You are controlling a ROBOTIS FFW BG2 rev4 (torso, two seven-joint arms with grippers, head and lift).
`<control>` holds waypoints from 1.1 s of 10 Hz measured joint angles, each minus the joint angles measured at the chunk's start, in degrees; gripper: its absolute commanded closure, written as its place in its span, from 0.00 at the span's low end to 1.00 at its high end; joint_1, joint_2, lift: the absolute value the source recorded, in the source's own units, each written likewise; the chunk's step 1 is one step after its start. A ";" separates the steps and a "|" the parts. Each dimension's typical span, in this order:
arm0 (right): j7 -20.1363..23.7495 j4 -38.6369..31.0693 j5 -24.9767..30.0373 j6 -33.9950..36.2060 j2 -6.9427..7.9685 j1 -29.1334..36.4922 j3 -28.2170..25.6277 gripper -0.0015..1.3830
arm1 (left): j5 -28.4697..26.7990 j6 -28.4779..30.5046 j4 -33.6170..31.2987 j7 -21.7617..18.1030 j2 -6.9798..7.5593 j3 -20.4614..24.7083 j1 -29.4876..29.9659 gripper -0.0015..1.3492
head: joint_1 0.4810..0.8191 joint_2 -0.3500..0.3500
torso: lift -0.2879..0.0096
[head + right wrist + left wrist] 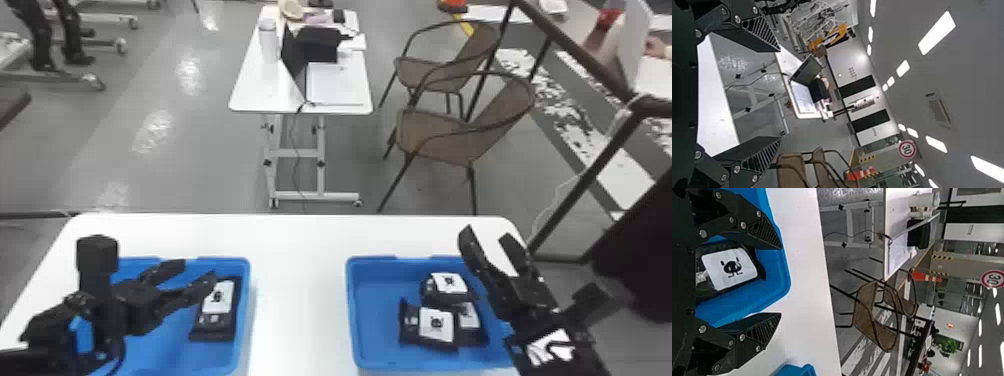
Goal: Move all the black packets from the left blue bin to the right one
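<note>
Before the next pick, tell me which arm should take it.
Left, probably: the open left gripper hangs near the packet in the left bin; the right gripper is by the right bin.

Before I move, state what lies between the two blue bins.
In the head view, bare white table lies between the left bin and the right bin.
</note>
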 measured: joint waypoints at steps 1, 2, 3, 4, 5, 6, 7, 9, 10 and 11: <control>0.14 -2.11 -1.48 -0.01 0.00 0.07 0.68 0.17 | -0.20 0.42 0.71 2.12 0.30 -0.11 0.11 0.34 | 0.63 0.44 | 0.97; 0.64 -3.09 -2.36 0.00 0.00 -0.20 0.98 0.17 | 0.68 0.63 2.19 4.09 0.93 -0.94 0.10 0.34 | 0.63 0.46 | 0.97; 1.06 -3.36 -2.66 0.19 0.00 -0.53 1.08 0.17 | 2.16 0.73 4.54 4.37 1.84 -2.03 -0.37 0.35 | 0.63 0.46 | 0.97; 1.13 -3.34 -2.90 0.47 0.00 -0.68 1.19 0.17 | 3.13 0.74 7.26 4.38 3.18 -3.87 -1.28 0.36 | 0.63 0.45 | 0.97; 1.20 -3.04 -3.21 0.73 0.00 -0.72 1.29 0.17 | 3.73 0.87 9.96 4.38 4.31 -5.89 -2.41 0.35 | 0.63 0.44 | 0.97; 1.28 -2.82 -3.36 1.03 0.00 -0.73 1.35 0.17 | 3.76 1.32 12.10 4.38 4.91 -7.36 -3.40 0.35 | 0.63 0.44 | 0.97; 1.31 -2.72 -3.45 1.21 0.00 -0.73 1.40 0.17 | 2.94 2.24 13.59 4.72 4.94 -7.95 -4.19 0.35 | 0.63 0.43 | 0.97; 1.44 -2.56 -3.69 1.35 0.00 -0.73 1.41 0.17 | 1.15 2.89 17.28 5.07 4.12 -7.95 -5.90 0.36 | 0.63 0.44 | 0.97; 1.48 -2.53 -3.86 1.37 0.00 -0.73 1.41 0.17 | -0.04 3.10 18.54 5.39 3.81 -8.05 -6.69 0.36 | 0.63 0.44 | 0.97; 1.54 -2.50 -4.07 1.37 0.00 -0.71 1.40 0.17 | -0.22 3.03 20.92 5.44 3.63 -8.26 -7.80 0.40 | 0.63 0.44 | 0.97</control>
